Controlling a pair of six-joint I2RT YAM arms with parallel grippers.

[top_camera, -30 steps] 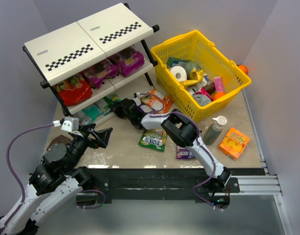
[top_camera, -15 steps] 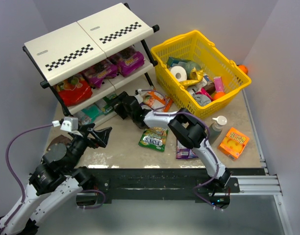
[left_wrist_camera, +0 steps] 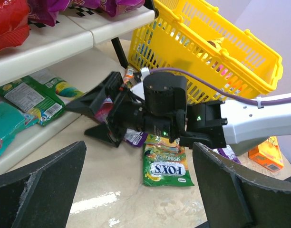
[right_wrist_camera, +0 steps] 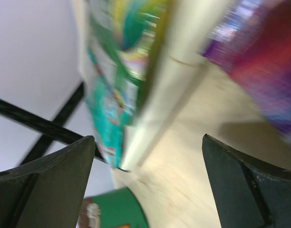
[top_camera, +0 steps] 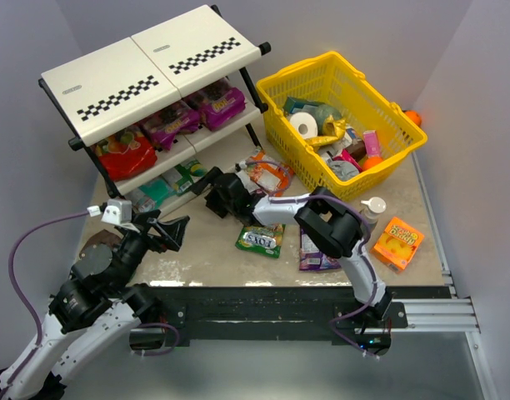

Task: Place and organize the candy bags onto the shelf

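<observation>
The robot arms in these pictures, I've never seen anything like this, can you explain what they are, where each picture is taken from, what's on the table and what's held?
Two robot arms are bolted at the near edge of the table, each ending in a two-finger gripper. One picture looks down from above; the others come from a camera on each wrist. On the table: a slanted shelf with candy bags, a yellow basket, a green bag, a purple bag, an orange box, a grey bottle. The right gripper is by the shelf's bottom tier, the left gripper raised off to the left. Both are open, holding nothing.
</observation>
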